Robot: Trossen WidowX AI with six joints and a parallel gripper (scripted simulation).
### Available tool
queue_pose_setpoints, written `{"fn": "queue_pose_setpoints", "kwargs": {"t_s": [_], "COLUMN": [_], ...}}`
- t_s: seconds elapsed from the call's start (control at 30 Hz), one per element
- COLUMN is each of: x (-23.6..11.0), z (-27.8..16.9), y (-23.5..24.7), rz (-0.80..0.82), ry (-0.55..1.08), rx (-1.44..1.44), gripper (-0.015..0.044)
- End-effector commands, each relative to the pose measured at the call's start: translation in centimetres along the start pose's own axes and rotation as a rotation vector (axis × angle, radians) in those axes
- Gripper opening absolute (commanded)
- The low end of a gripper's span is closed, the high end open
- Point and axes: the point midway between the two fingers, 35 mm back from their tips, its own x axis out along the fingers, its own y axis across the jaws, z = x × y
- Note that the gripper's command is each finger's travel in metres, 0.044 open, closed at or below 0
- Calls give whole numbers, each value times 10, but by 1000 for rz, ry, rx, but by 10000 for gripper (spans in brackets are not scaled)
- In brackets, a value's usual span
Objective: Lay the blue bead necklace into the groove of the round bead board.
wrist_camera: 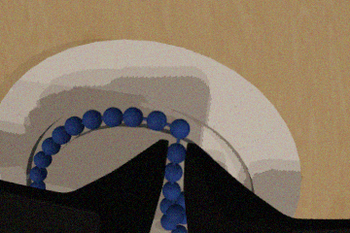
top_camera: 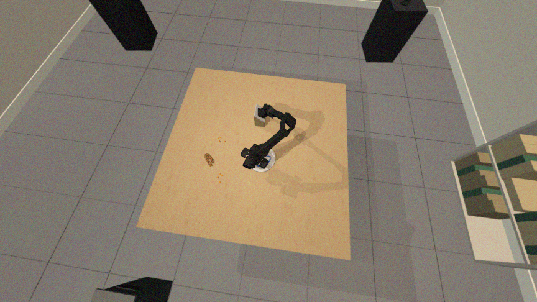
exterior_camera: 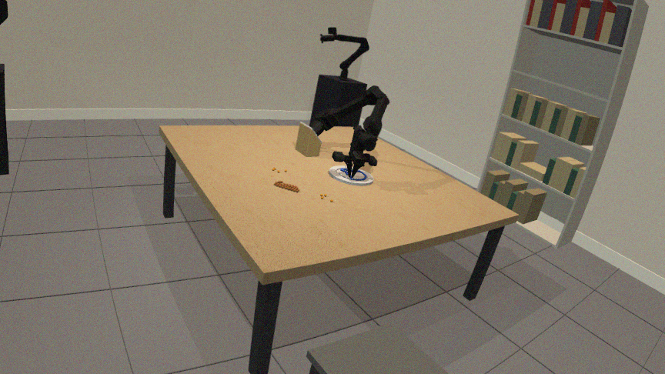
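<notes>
The round white bead board lies on the wooden table. The blue bead necklace rests on the board; part of it curves along the groove, and one strand runs across the middle. My gripper is down on the board and shut on that middle strand of the blue bead necklace. The near part of the board is hidden behind my fingers in the wrist view.
A brown bead string lies left of the board, with loose orange beads nearby. The arm's tan base block stands behind the board. A bookshelf stands off the table to the right.
</notes>
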Motion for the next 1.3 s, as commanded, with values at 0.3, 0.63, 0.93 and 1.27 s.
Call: {"fn": "queue_pose_setpoints", "kwargs": {"t_s": [0.3,0.63,0.93,1.27], "x": [-6,-5,-1,-2], "z": [5,7,8,8], "y": [-8,-12,-11,-11], "rz": [2,2,3,3], "ry": [-1,-1,-3,-2], "rx": [2,2,-1,-1], "gripper": [0,0,79,341]}}
